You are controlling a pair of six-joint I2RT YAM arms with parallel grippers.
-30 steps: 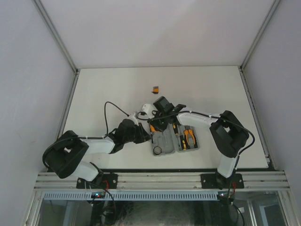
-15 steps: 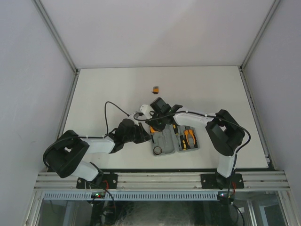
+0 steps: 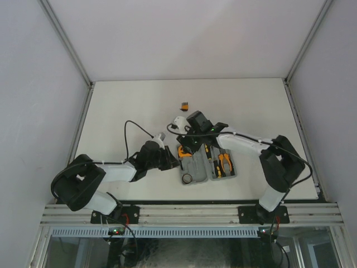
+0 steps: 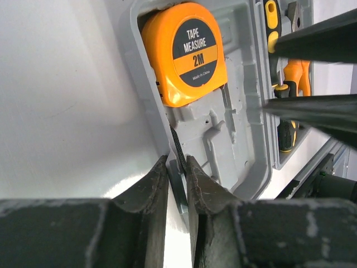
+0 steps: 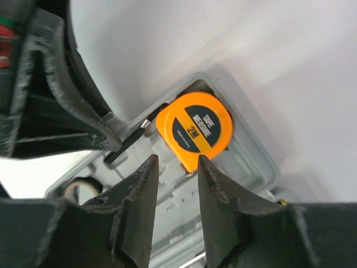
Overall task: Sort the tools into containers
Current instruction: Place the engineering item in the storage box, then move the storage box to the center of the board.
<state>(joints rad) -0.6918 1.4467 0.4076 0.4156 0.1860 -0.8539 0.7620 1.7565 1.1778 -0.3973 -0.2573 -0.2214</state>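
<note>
The grey tool case [image 3: 196, 169] lies open near the table's front. The orange tape measure [image 3: 183, 151] sits in its far-left recess, also in the left wrist view [image 4: 187, 53] and the right wrist view [image 5: 195, 131]. The black ring [image 3: 187, 178] lies in the near-left recess. Pliers [image 3: 225, 162] and screwdrivers [image 3: 211, 159] fill the right half. The tiny orange-black block [image 3: 184, 105] lies on the table behind. My left gripper [image 4: 177, 167] is shut on the case's left rim. My right gripper [image 5: 175, 164] is open and empty just above the tape measure.
The tape measure's black strap [image 4: 177, 146] runs over the case rim between my left fingers. My right arm [image 3: 240, 139] reaches across the case from the right. The white table [image 3: 251, 106] has side walls and a metal rail at the near edge.
My right gripper has opened a little more above the tape measure, which lies in the case's far-left recess. The left arm has hardly moved.
</note>
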